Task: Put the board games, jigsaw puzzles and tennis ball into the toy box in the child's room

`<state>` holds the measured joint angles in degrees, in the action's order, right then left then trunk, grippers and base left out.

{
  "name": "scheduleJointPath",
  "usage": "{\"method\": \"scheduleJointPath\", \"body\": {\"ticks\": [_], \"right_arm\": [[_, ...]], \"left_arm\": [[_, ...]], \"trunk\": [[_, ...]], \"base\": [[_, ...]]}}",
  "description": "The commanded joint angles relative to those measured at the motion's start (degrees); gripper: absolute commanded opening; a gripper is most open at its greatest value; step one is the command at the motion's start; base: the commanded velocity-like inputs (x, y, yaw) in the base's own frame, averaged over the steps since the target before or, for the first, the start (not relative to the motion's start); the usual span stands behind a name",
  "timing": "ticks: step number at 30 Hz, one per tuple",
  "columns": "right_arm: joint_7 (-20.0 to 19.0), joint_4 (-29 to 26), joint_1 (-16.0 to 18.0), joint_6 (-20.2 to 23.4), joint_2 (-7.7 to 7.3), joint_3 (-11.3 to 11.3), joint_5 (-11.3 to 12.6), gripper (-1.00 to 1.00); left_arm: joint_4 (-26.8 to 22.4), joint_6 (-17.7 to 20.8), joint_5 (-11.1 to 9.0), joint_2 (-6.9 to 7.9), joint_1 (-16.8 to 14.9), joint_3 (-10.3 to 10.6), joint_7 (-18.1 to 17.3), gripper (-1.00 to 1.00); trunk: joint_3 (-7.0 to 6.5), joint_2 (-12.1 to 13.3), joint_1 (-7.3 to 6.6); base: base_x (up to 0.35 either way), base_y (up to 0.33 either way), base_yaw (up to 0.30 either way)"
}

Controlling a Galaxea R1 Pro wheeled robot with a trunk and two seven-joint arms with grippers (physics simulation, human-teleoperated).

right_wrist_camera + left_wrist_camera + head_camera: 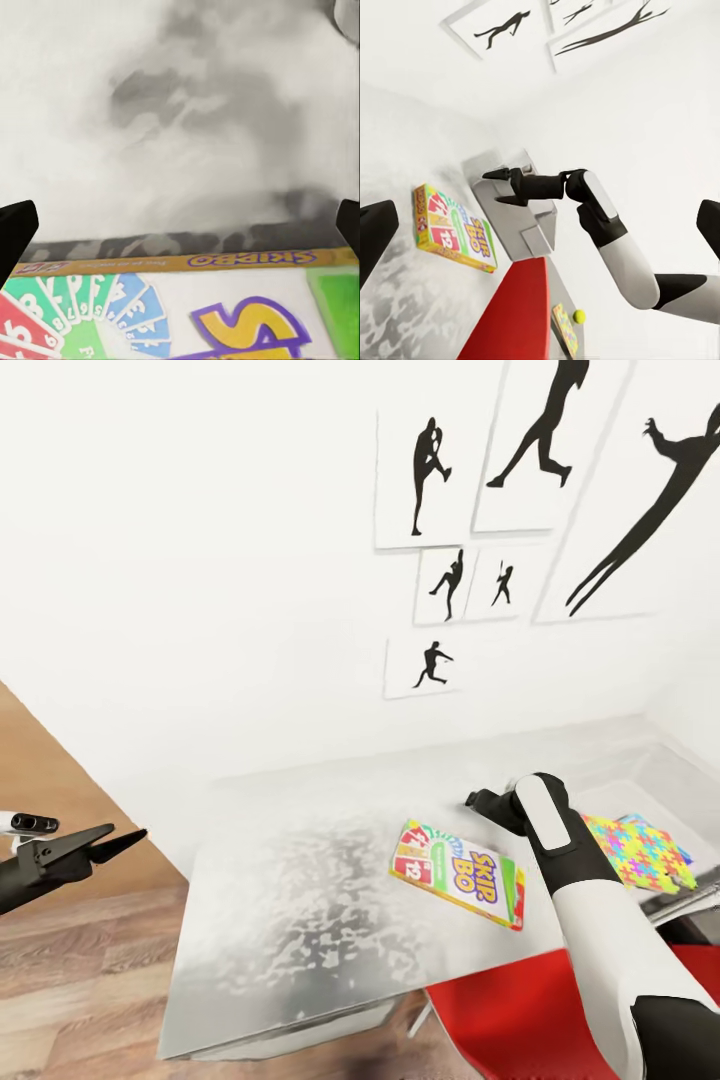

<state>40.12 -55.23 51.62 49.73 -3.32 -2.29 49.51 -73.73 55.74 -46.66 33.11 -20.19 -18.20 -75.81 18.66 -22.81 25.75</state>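
Your right gripper (478, 800), jaws spread wide and empty, hovers beside the flat glossy Skip-Bo box (458, 859) on the mottled grey table (290, 900); your left gripper (118, 844) hangs open off the table's edge.

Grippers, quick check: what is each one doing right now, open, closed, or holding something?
Left gripper: open, empty, off to the side of the table.
Right gripper: open, empty, above the Skip-Bo box.

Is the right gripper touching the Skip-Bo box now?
Apart. In the left wrist view the right gripper, fingers open, hangs in the air over the table, with bare table between it and the Skip-Bo box.
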Motion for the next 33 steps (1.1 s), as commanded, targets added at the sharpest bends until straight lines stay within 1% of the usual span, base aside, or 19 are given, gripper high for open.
{"method": "scheduleJointPath", "body": {"ticks": [1, 5, 9, 17, 24, 33], "right_arm": [[0.57, -0.05, 0.06, 0.10, -0.01, 0.00, 0.59, 1.00], [0.57, -0.05, 0.06, 0.10, 0.05, 0.00, 0.59, 1.00], [0.57, -0.05, 0.06, 0.10, 0.06, 0.00, 0.59, 1.00], [0.57, -0.05, 0.06, 0.10, 0.07, 0.00, 0.57, 1.00], [0.57, 0.01, 0.06, -0.07, 0.07, -0.08, 0.52, 1.00], [0.57, 0.12, 0.06, -0.24, 0.02, -0.12, 0.53, 1.00]], "left_arm": [[-0.01, 0.51, -0.19, 0.02, -0.02, -0.01, -0.04, 1.00], [-0.01, 0.55, -0.19, 0.02, -0.02, -0.07, -0.04, 1.00], [-0.01, 0.52, -0.15, 0.02, -0.02, -0.07, -0.04, 1.00], [-0.01, 0.51, -0.11, 0.02, -0.02, -0.08, -0.04, 1.00], [-0.01, 0.51, -0.10, 0.02, -0.02, -0.08, -0.04, 1.00], [-0.01, 0.51, -0.10, 0.02, -0.02, -0.08, -0.04, 1.00]], "trunk": [[0.10, -0.11, 0.03], [0.10, -0.11, 0.03], [0.10, -0.11, 0.03], [0.10, -0.11, 0.03], [0.13, -0.11, 0.03], [0.79, -0.11, 0.03]], "base": [[0.000, 0.022, -0.278], [0.000, 0.151, -0.262], [0.000, 0.148, -0.109], [0.000, 0.092, -0.018], [0.000, 0.019, -0.001], [0.000, 0.001, 0.000]]}}
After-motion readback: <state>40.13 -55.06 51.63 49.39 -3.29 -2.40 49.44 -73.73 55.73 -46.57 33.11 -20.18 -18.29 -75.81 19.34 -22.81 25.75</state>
